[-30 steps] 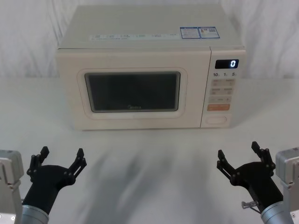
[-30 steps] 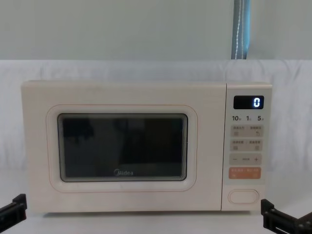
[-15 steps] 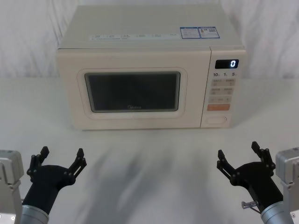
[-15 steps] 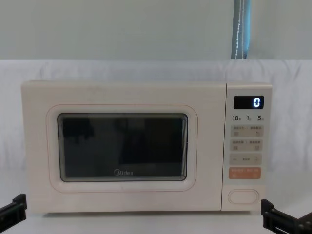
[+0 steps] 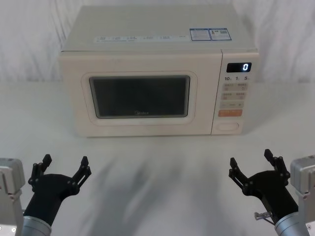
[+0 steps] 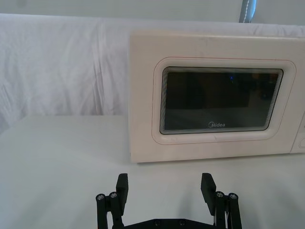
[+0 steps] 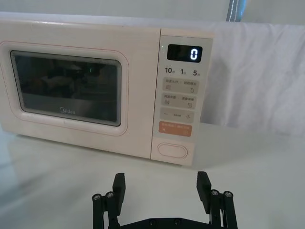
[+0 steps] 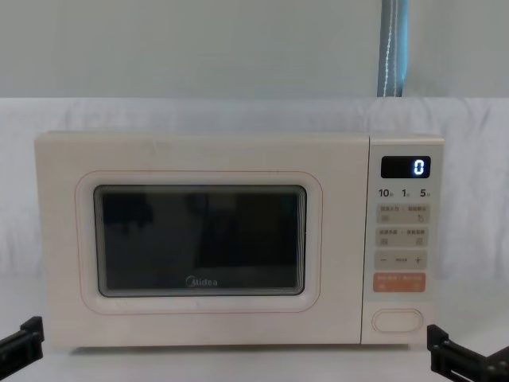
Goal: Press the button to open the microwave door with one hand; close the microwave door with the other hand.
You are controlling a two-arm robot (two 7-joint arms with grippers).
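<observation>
You are facing a cream box-shaped microwave [image 5: 157, 73] sitting on a white cloth-draped surface [image 5: 157, 172], and its large cream microwave door with the dark rounded glass window [image 5: 140, 96] is sitting flush and closed, so nothing of the task looks done yet. The wide blank cream pill-shaped button [image 5: 229, 126] is lying at the bottom of the microwave's narrow control panel [image 5: 235, 96], just under the orange rectangular key [image 5: 230, 112] and well below the lit digital display [image 5: 238, 67]. Your black pronged right gripper [image 5: 256, 169] is hovering in front of the microwave, off its button corner and well apart from it, with its prongs spread wide and holding nothing; your black pronged left gripper [image 5: 61, 171] is waiting in front of the microwave's opposite corner, equally wide and empty. To do the press well, I would judge that you are best served by narrowing the right gripper first so one tip leads, lining it up level with the pill button rather than the orange key above, and pushing straight in. Be keeping the left gripper off to the side of the door's likely swing, ready to push it shut afterwards. Which edge carries the hinge is not visible, the small print on the beige keys [image 7: 178, 86] is too fine to read, and in the chest view both grippers are cut off at the lower corners.
</observation>
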